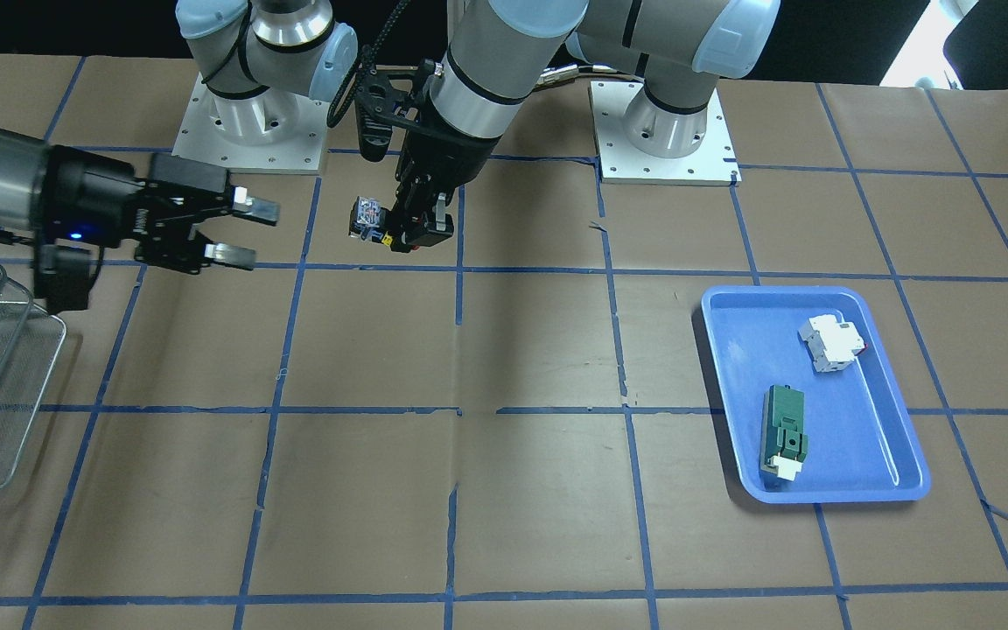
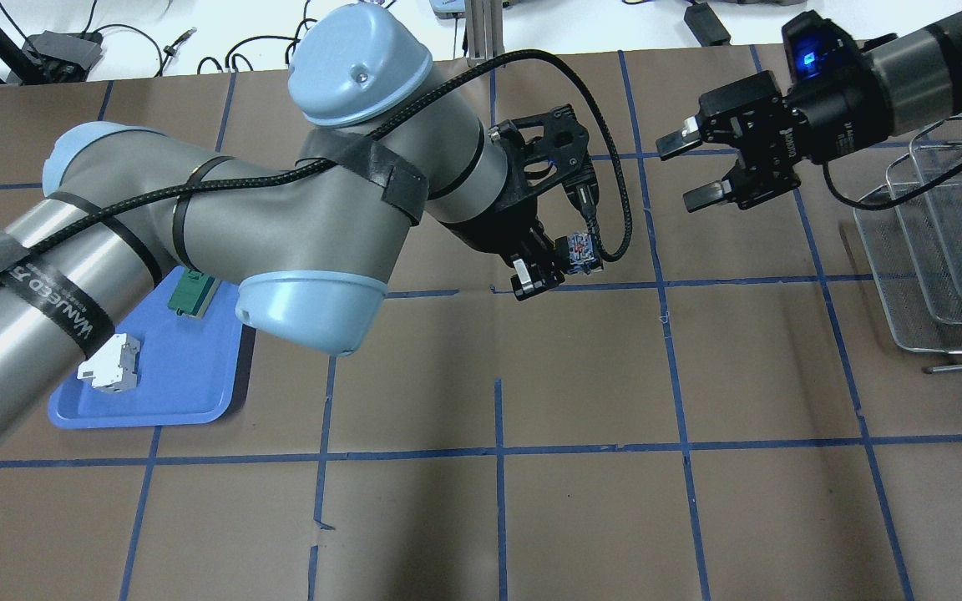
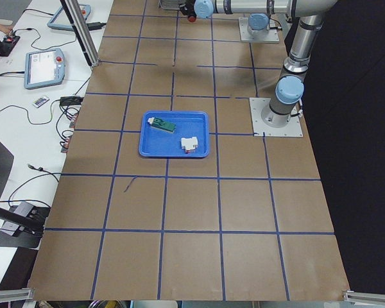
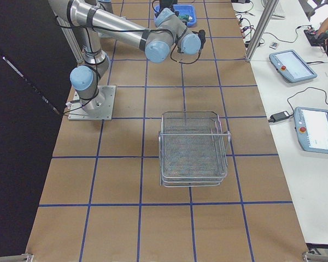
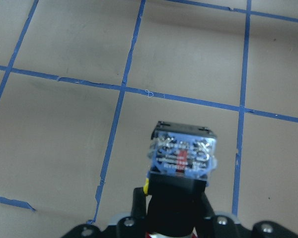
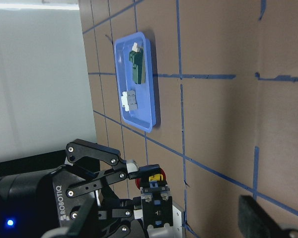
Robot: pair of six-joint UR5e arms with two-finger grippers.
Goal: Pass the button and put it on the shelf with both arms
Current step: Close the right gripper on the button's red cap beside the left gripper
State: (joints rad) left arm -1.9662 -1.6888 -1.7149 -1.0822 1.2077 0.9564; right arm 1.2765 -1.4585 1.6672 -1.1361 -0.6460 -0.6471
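Observation:
My left gripper [image 1: 412, 234] is shut on the button [image 1: 370, 217] and holds it above the table near the middle back. The button's black body with its blue terminal end points towards my right gripper [image 1: 252, 232]. The button shows close up in the left wrist view [image 5: 183, 156], and its red cap shows in the right wrist view [image 6: 148, 179]. My right gripper [image 2: 685, 171] is open and empty, level with the button [image 2: 579, 250] and a short gap away. The wire-mesh shelf [image 2: 940, 250] stands behind the right gripper at the table's end.
A blue plastic tray [image 1: 863, 420] on the left arm's side holds a white breaker block [image 1: 832, 341] and a green module [image 1: 784, 430]. Brown paper with blue tape lines covers the table. The shelf also shows in the exterior right view [image 4: 194, 147].

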